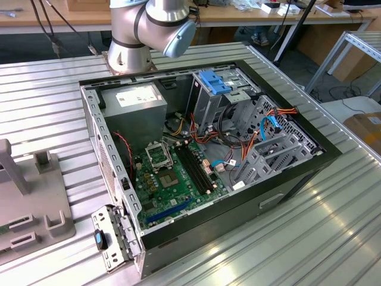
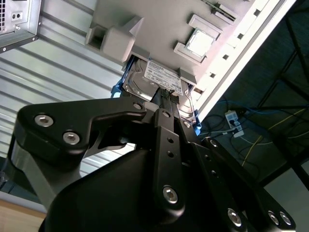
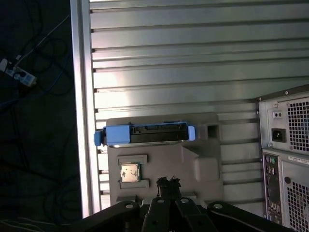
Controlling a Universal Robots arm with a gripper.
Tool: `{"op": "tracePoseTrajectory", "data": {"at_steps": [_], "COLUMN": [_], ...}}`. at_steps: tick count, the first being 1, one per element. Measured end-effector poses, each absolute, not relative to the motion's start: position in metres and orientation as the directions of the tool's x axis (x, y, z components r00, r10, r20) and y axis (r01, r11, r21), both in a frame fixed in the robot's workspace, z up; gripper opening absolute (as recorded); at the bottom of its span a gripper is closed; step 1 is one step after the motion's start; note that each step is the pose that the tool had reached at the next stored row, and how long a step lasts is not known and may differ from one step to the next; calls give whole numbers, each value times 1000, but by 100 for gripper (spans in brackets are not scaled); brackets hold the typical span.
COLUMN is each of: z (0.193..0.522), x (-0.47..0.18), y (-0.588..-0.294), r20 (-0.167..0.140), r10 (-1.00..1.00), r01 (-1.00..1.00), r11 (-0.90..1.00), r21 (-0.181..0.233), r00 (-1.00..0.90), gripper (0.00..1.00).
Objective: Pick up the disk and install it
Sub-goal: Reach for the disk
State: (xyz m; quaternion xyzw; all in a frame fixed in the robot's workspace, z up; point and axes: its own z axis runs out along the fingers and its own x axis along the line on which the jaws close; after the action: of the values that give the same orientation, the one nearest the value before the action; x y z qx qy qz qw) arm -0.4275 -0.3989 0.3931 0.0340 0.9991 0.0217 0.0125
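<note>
The disk (image 3: 145,134) stands on edge in a slot of a grey fixture (image 3: 203,145) on the ribbed metal table; its bright blue carrier frame faces the first wrist view. In the second wrist view the disk (image 2: 159,77) shows its grey metal face and white label, with blue frame corners at both ends. My gripper (image 3: 168,182) hovers over the fixture, apart from the disk, fingers shut together with nothing between them. In the second wrist view the gripper (image 2: 166,96) points toward the disk's lower edge.
An open computer case (image 1: 119,196) lies on the table with its motherboard (image 1: 175,173), power-supply box (image 1: 134,98) and a drive cage with a blue bracket (image 1: 215,80). A processor chip (image 3: 129,171) sits in the fixture. The case's rear panel (image 3: 285,154) is beside the fixture. The table edge (image 3: 79,96) runs close by.
</note>
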Motion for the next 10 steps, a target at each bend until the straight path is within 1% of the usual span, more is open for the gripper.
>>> {"op": "tracePoseTrajectory", "data": {"at_steps": [10], "z": [393], "x": [-427], "y": [-399], "r20": [-24], "r10": [63], "r01": [62], "r11": [997], "r21": [44], "r00": [-998], "gripper": [11]}}
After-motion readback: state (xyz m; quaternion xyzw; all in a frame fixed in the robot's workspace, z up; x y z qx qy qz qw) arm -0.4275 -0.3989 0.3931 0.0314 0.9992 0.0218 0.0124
